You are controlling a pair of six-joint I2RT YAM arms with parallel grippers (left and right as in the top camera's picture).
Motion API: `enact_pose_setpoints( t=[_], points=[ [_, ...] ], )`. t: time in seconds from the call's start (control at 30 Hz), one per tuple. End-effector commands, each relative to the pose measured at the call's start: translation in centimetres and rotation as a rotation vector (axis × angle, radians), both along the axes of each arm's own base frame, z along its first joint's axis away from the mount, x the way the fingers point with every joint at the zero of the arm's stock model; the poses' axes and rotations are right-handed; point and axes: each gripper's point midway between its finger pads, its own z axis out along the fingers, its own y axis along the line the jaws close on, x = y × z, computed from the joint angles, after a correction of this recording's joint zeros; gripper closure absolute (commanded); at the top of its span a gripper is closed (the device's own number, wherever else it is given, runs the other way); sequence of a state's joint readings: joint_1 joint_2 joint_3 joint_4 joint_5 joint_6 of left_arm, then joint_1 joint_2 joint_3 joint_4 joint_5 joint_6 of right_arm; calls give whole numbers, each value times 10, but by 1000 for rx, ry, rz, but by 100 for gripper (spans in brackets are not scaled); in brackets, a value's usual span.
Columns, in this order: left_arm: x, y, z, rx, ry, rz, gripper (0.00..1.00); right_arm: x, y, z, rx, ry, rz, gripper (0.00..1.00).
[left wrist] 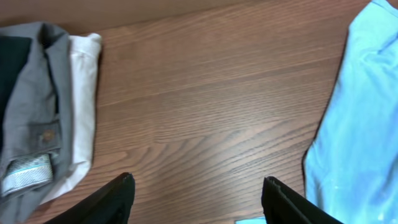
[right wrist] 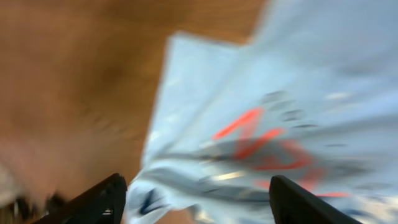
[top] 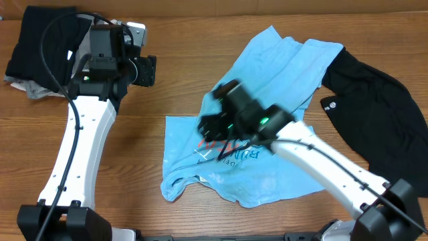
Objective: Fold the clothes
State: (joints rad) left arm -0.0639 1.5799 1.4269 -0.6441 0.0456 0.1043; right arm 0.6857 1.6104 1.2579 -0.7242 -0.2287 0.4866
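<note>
A light blue T-shirt with red and dark print lies crumpled in the middle of the table. It also shows in the left wrist view and, blurred, in the right wrist view. A black garment lies at its right. My right gripper is open and hovers over the shirt's left part near the print, its fingers apart and empty. My left gripper is open and empty above bare wood, left of the shirt.
A stack of folded clothes, black on top with grey and white beneath, sits at the back left; its grey and white edges show in the left wrist view. Bare wooden table lies between the arms.
</note>
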Motion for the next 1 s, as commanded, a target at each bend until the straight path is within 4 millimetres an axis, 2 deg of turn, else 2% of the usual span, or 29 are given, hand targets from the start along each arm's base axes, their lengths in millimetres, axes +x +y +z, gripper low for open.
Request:
enact_pose_setpoints(
  t=[0.0,0.07,0.17,0.3,0.43,0.53,0.67,0.97],
  points=[
    [5,-20,-15,-58,41,-67,31,31,-35,18,13,-25,-125,17],
    [9,-33,-25,-86,56,-119,30,45,-59,17,3,-15,-191,11],
    [17,-50,-40,-100,69,-161,33,61,-93,14,-10,0,-281,7],
    [25,-79,-67,-88,97,-226,32,73,-127,11,-30,6,-347,4],
    [35,-105,-84,-62,126,-264,29,80,-157,8,-49,20,-406,0],
    [44,-124,-92,-32,147,-314,26,82,-173,6,-60,29,-432,0],
    [61,-141,-105,0,176,-348,24,83,-185,4,-70,32,-449,0],
    [88,-153,-153,22,202,-383,17,80,-203,-5,-163,30,-484,0]
  ],
)
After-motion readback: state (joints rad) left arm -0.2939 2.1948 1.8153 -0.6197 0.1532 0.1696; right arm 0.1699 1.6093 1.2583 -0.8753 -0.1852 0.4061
